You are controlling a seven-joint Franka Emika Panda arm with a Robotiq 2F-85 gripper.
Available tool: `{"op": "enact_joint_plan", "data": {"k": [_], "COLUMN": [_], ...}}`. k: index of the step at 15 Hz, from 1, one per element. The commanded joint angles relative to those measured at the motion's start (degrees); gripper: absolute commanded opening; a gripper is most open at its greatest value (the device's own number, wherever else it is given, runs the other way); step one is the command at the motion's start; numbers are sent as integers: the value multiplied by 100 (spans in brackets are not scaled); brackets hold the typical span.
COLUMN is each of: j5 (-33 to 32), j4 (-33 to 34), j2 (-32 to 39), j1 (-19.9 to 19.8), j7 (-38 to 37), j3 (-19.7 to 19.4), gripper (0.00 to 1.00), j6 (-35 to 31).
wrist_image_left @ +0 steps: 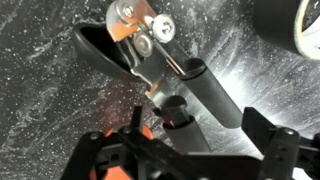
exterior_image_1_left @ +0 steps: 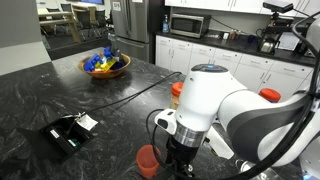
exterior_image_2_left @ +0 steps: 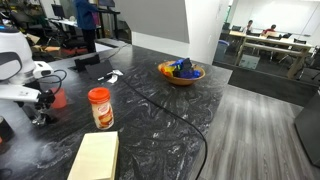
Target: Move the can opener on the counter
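Black stone surface [exterior_image_1_left: 60, 95] w/ grey-white veining carries everything. The can opener [wrist_image_left: 165, 70] lies flat on it in the wrist view: silvery head toward the top, two slim black handles close together, running down to the lower right. The fingers [wrist_image_left: 275, 145] come in from the bottom edge, spread wide and released, gripping nothing; the handle ends sit btwn them. In both exterior views the white arm [exterior_image_1_left: 225, 105] [exterior_image_2_left: 15, 70] bends low over the surface, and the can opener can't be made out there, hidden under the wrist or too small. An orange cup [exterior_image_1_left: 148, 160] [exterior_image_2_left: 58, 97] stands upright just beside the fingers. A jar w/ an orange lid [exterior_image_2_left: 100, 108] stands near the arm, apart from the cup. A flat black box w/ a white tag [exterior_image_1_left: 68, 132] lies on the surface, well apart from the arm. A wooden bowl [exterior_image_1_left: 105, 66] [exterior_image_2_left: 182, 72] w/ blue and yellow items sits far off. A thin black cable [exterior_image_2_left: 170, 120] snakes across the surface. A pale board [exterior_image_2_left: 95, 157] lies near the jar.
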State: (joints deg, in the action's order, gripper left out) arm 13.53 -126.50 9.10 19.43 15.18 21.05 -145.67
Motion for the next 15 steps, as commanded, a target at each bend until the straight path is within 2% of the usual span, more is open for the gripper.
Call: {"op": "enact_joint_plan", "data": {"k": [1,2,3,5,12,15], "j5": [-217,-237,-251,-269,-201,-175], "j4": [94,97,97,106,106,107], "j2": [114,137,148,156,185,178], "j1": [20,25,30,30,5,-5], "j7": [-241,-275,-297,-307,-248,-245], "j3": [36,43,48,55,69,70], "gripper": [100,96,74,69,20,10], "j6": [102,101,86,116,124,114]}}
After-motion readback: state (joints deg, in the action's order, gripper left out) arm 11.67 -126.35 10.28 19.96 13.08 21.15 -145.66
